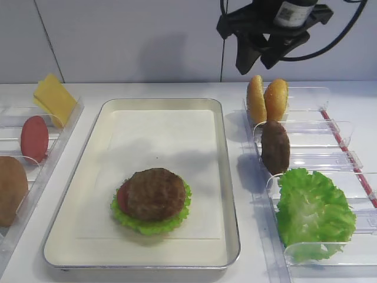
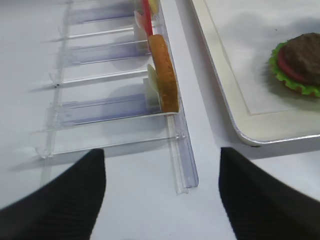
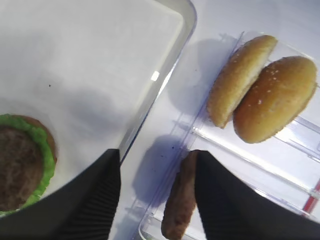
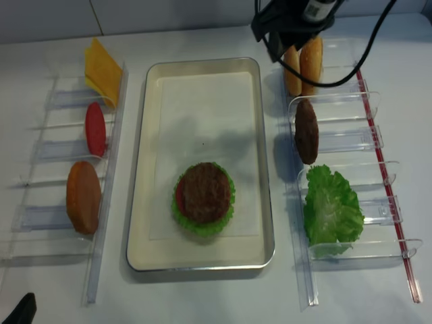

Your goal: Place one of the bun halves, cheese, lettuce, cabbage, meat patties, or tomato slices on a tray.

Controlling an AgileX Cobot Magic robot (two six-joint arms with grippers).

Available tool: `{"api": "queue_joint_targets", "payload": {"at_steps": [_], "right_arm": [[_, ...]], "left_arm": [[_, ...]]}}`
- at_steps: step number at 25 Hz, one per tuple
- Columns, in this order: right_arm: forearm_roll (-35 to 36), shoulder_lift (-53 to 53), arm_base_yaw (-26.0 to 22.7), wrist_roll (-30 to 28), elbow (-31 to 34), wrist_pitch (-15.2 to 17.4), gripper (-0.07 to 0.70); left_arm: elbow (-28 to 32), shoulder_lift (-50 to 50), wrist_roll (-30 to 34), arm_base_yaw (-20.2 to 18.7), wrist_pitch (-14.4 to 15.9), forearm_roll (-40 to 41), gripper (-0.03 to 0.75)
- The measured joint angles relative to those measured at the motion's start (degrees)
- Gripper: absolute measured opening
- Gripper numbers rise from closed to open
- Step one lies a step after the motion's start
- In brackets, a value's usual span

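Two bun halves are standing on edge side by side in the clear holder at the upper right of the high view, leaning against each other. Just above them, at the top of the frame, the right gripper is hanging in the air, its dark fingers standing apart with nothing between them; in the right wrist view those fingers are framing the holder and the rim of the tray, touching neither. Below the buns, one meat patty is standing upright in the next compartment, and a big frilly lettuce leaf is filling the compartment at the lower right.

At the centre, the cream tray is holding a stack toward its lower half: a bun half at the bottom, lettuce on it, a red tomato slice peeking out at the left, and a second patty on top. Along the left edge, another holder is carrying the cheese at the upper left, a tomato slice beneath it, and a bun half at the lower left.

In the left wrist view, the left gripper is hovering over bare table near that left holder, its fingers spread wide and gripping nothing.
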Motion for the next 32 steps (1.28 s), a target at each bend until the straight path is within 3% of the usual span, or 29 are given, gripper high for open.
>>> {"api": "queue_joint_targets", "payload": {"at_steps": [13, 28, 32], "right_arm": [[-6.4, -13.6, 0.0, 1.1, 8.3, 0.5, 0.374], [-9.0, -39.4, 0.0, 0.0, 34.9, -0.1, 0.377], [-9.2, -46.3, 0.0, 1.3, 40.3, -0.5, 0.438]], "left_arm": [[0.0, 0.0, 0.0, 0.0, 0.0, 0.0, 0.44], [0.0, 0.0, 0.0, 0.0, 0.0, 0.0, 0.44], [0.0, 0.0, 0.0, 0.0, 0.0, 0.0, 0.44]]}}
